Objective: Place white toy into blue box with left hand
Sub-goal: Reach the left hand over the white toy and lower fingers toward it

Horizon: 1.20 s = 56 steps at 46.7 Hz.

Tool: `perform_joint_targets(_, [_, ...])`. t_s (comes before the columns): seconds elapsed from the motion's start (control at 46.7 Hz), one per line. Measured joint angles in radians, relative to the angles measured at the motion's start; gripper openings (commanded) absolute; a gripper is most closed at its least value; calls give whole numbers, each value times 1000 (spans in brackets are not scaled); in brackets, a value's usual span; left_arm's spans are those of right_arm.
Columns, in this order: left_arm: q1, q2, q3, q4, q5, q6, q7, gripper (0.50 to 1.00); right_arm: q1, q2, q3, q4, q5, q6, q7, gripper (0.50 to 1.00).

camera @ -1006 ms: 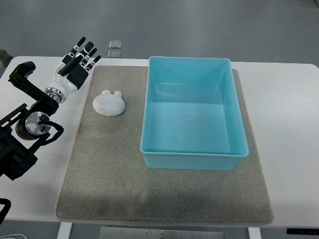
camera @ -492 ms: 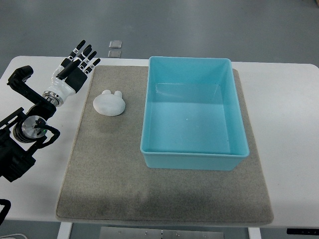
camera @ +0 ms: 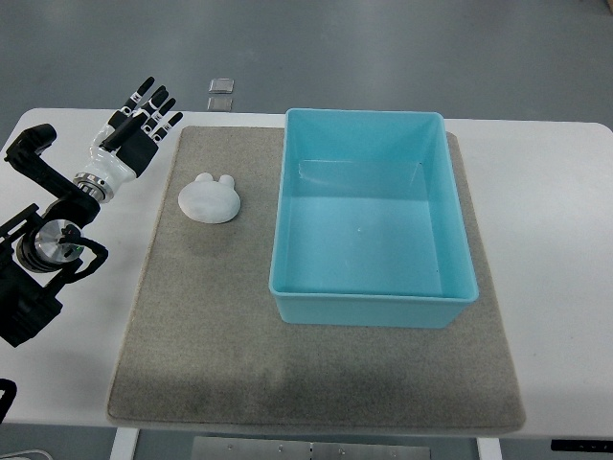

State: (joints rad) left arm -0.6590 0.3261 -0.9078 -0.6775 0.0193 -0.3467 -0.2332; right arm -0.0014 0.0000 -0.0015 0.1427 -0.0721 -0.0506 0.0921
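At the far left, the left robot hand (camera: 134,129) hovers over the white desk (camera: 556,220), just off the upper left corner of the grey mat (camera: 211,335). Its fingers (camera: 153,101) are spread apart and straight, pointing up and to the right, and they hold nothing. The wrist and black arm joints run down toward the left edge of the view. No right arm shows.

A little to the right lies the white toy (camera: 210,198), a small rounded lump with two ear-like nubs on its far side, resting on the mat near the hand but not touching it. It looks light, smooth and rigid, perhaps moulded plastic, so I would expect it to slide if pinched at the sloping edges. The safest hold seems to be across the broad domed body, fingers wrapping both sides from above.

Further right sits the blue box (camera: 287,192), open-topped and with nothing inside, well within reach once the toy is lifted.
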Motion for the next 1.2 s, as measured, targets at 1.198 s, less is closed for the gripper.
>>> perform_joint_targets(1.198, [-80, 222, 163, -242, 679, -13, -44, 994, 0, 0, 0, 0, 0, 0, 0, 936])
